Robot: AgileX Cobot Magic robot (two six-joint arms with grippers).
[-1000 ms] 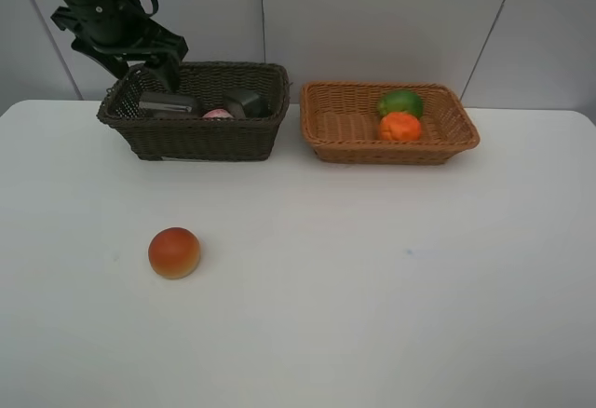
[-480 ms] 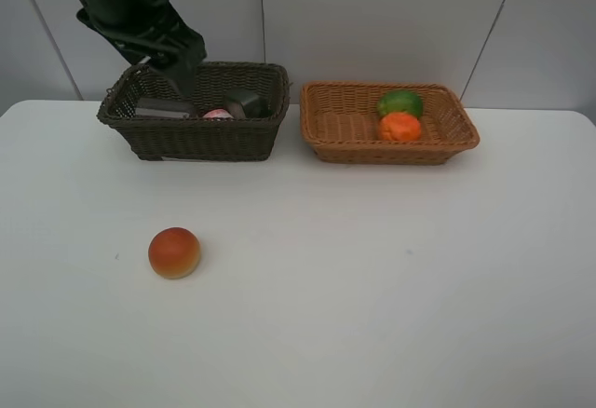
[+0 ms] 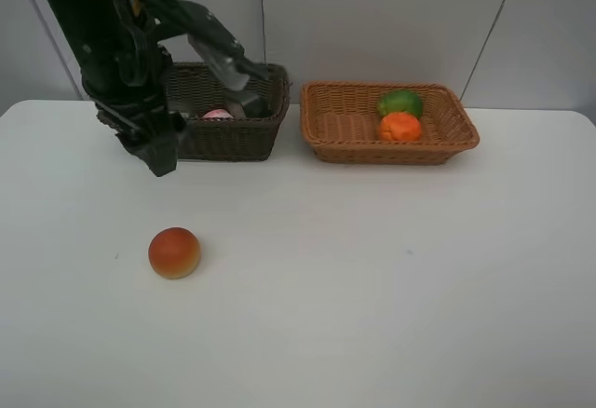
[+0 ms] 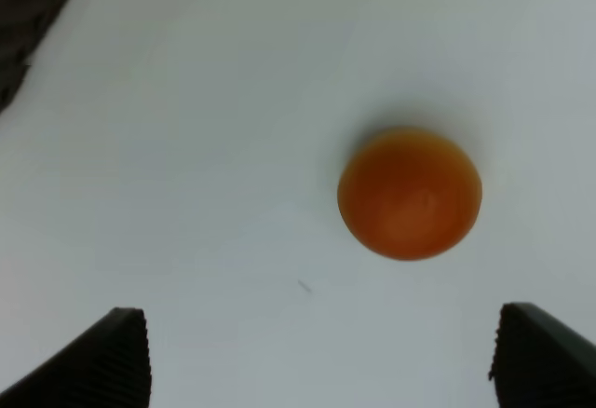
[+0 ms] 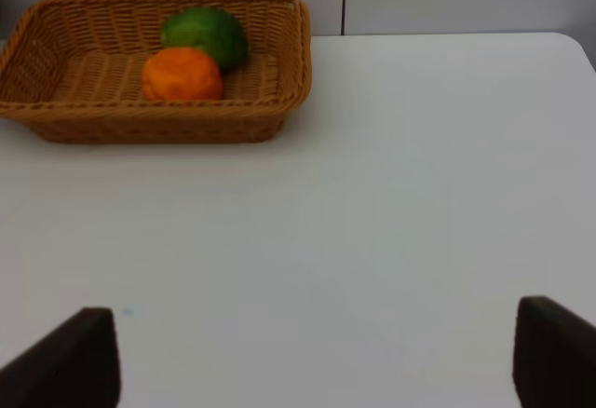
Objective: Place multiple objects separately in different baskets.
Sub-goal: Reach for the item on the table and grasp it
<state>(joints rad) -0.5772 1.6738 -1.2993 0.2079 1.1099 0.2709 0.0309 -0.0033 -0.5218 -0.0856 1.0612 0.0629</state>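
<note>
A red-orange round fruit (image 3: 174, 252) (image 4: 410, 192) lies alone on the white table, left of centre. My left gripper (image 3: 159, 158) (image 4: 321, 338) hangs above the table in front of the dark brown basket (image 3: 244, 137), behind the fruit, open and empty. The arm hides the basket's left half; a pink round object and a dark bottle (image 3: 248, 104) show inside. The light tan basket (image 3: 340, 152) (image 5: 168, 127) holds a green fruit (image 3: 400, 102) (image 5: 207, 35) and an orange tangerine (image 3: 400, 127) (image 5: 182, 73). My right gripper (image 5: 317, 357) is open and empty, well short of that basket.
The white table (image 3: 372, 278) runs back to a pale panelled wall just behind both baskets. A corner of the dark basket (image 4: 28, 7) shows in the left wrist view. The right arm is outside the exterior high view.
My left arm has swung level from above the dark basket to in front of it, toward the red-orange fruit. Fruit and baskets have not moved.
</note>
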